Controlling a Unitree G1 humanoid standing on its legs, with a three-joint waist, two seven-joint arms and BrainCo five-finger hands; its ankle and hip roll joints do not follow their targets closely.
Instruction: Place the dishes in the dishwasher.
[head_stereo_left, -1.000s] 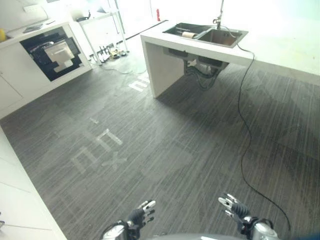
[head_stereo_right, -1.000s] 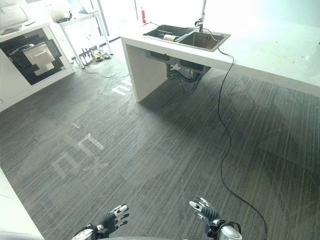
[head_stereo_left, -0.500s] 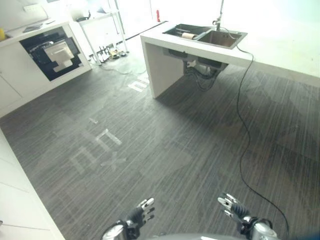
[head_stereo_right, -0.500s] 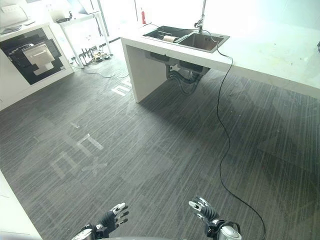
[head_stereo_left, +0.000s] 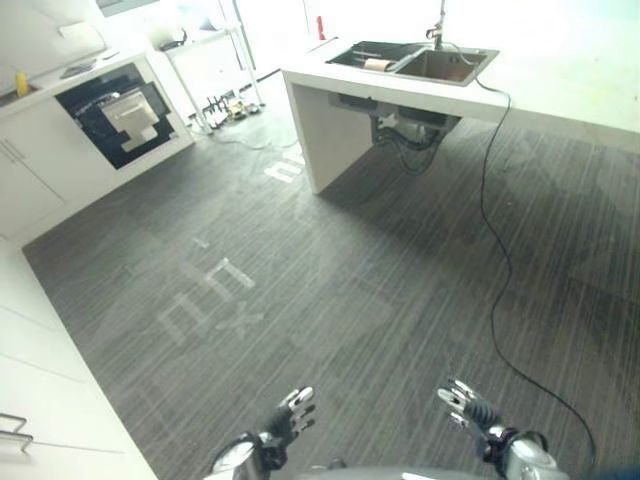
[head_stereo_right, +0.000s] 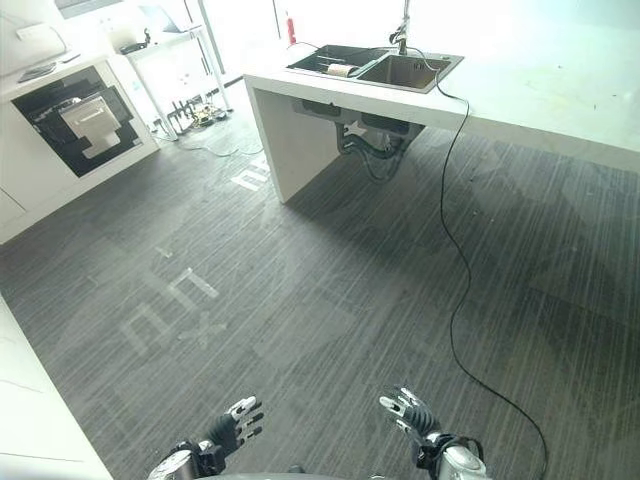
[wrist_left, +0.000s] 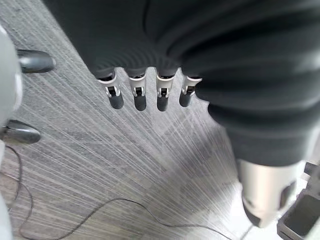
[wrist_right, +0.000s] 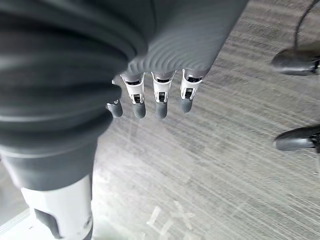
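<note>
My left hand (head_stereo_left: 287, 418) and right hand (head_stereo_left: 464, 407) hang low over the grey floor, fingers straight and empty. Their own wrist views show the left fingers (wrist_left: 140, 97) and the right fingers (wrist_right: 159, 99) stretched out over bare floor. Far ahead, a steel sink (head_stereo_left: 420, 62) is set in a white counter (head_stereo_left: 560, 95). A pale roll-shaped thing (head_stereo_left: 378, 66) lies in its left basin, too small to tell what. At the far left, a black-fronted appliance (head_stereo_left: 120, 115) sits in a white cabinet run with a pale item in front of it.
A white cabinet with a metal handle (head_stereo_left: 14, 430) stands close on my left. A white stand (head_stereo_left: 215, 55) with small things under it is at the back. White tape marks (head_stereo_left: 210, 300) lie on the floor between me and the counter's end panel (head_stereo_left: 315, 135).
The whole picture has shifted a little, so the camera moved. Both hands keep the same open pose at the bottom of the view.
</note>
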